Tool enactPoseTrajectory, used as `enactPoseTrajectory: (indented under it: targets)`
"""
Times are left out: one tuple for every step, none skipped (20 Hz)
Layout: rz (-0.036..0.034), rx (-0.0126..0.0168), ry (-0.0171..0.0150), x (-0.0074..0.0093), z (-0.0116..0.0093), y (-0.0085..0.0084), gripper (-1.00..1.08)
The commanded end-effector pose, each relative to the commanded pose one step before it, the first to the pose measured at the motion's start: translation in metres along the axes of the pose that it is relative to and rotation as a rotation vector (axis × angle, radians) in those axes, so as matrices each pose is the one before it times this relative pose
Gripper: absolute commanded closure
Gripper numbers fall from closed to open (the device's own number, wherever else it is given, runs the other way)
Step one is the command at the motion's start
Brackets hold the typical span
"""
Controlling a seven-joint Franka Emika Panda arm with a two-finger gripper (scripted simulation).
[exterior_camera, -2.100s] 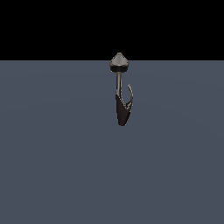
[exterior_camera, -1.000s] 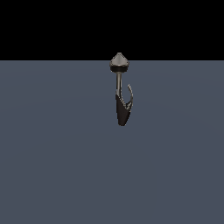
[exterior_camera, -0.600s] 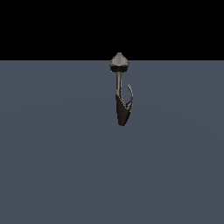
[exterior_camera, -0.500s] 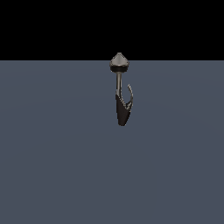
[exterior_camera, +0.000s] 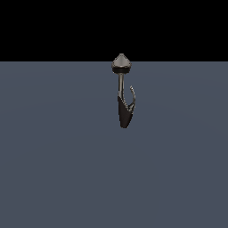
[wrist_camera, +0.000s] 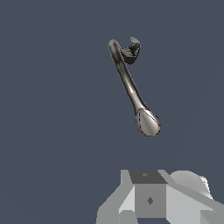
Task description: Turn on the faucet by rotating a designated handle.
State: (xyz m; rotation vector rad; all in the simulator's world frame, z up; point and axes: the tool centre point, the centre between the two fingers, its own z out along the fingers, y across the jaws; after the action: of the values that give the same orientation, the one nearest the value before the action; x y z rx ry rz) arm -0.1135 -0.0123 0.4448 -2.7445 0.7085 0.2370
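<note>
Exterior view: the small dark metallic faucet [exterior_camera: 124, 95] with its grey cone cap stands at upper centre of the frame, on a flat slate-grey floor [exterior_camera: 53, 169] under a black backdrop [exterior_camera: 44, 26]. Its thin curved grey metal handle [exterior_camera: 132, 97] hooks off the exterior view's right of the tapered body. No arm shows here.

Wrist view: the faucet [wrist_camera: 131, 85] lies apart from the pale grey gripper [wrist_camera: 148, 199]; the handle [wrist_camera: 132, 49] sits at its far end. Whether the fingers are spread cannot be told, and nothing is held. The approach should probably press sideways on the prong's tip, clear of the cap.
</note>
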Motion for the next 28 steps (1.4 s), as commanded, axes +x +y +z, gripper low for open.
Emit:
enactPoseTrajectory:
  targets:
    - [0.06786,0.03139,-0.02214,0.01956,0.00864,-0.00528,1.08]
    - [0.02698,0.01199,-0.00896,0.00773,0.00359,-0.0022,1.08]
    - [0.02721,0.01184,-0.00902,0.00776,0.00369,-0.00221,1.08]
    - [0.02742,0.01168,-0.00907,0.00779,0.00378,-0.00223,1.08]
    - [0.02763,0.01153,-0.00912,0.00782,0.00387,-0.00225,1.08]
    - [0.02785,0.01137,-0.00917,0.00786,0.00396,-0.00226,1.08]
    - [0.02806,0.01122,-0.00921,0.00789,0.00405,-0.00228,1.08]
    - [0.02826,0.01107,-0.00924,0.00792,0.00413,-0.00229,1.08]
    - [0.02846,0.01092,-0.00928,0.00796,0.00421,-0.00231,1.08]
    - [0.02866,0.01076,-0.00931,0.00799,0.00429,-0.00232,1.08]
    - [0.02886,0.01061,-0.00933,0.00803,0.00437,-0.00234,1.08]
    - [0.02905,0.01046,-0.00935,0.00807,0.00444,-0.00235,1.08]
    - [0.02924,0.01032,-0.00937,0.00811,0.00452,-0.00237,1.08]
    - [0.02942,0.01017,-0.00938,0.00815,0.00459,-0.00238,1.08]
    - [0.02961,0.01002,-0.0094,0.00819,0.00465,-0.0024,1.08]
    - [0.02979,0.00988,-0.0094,0.00823,0.00472,-0.00241,1.08]
    - [0.02997,0.00974,-0.00941,0.00828,0.00478,-0.00243,1.08]
    - [0.03014,0.0096,-0.00941,0.00832,0.00484,-0.00244,1.08]
    - [0.03031,0.00946,-0.00941,0.00836,0.0049,-0.00246,1.08]
    - [0.03048,0.00932,-0.0094,0.00841,0.00495,-0.00248,1.08]
    - [0.03064,0.00919,-0.0094,0.00846,0.005,-0.00249,1.08]
    - [0.0308,0.00905,-0.00938,0.0085,0.00505,-0.00251,1.08]
    - [0.03096,0.00892,-0.00937,0.00855,0.00509,-0.00253,1.08]
    - [0.03112,0.00879,-0.00936,0.00861,0.00514,-0.00256,1.08]
    - [0.03097,0.00859,-0.00925,0.00858,0.00513,-0.00255,1.08]
    - [0.0297,0.00808,-0.00881,0.00823,0.00493,-0.00246,1.08]
    - [0.02821,0.00754,-0.00832,0.00783,0.00469,-0.00236,1.08]
    - [0.02671,0.00703,-0.00783,0.00742,0.00444,-0.00225,1.08]
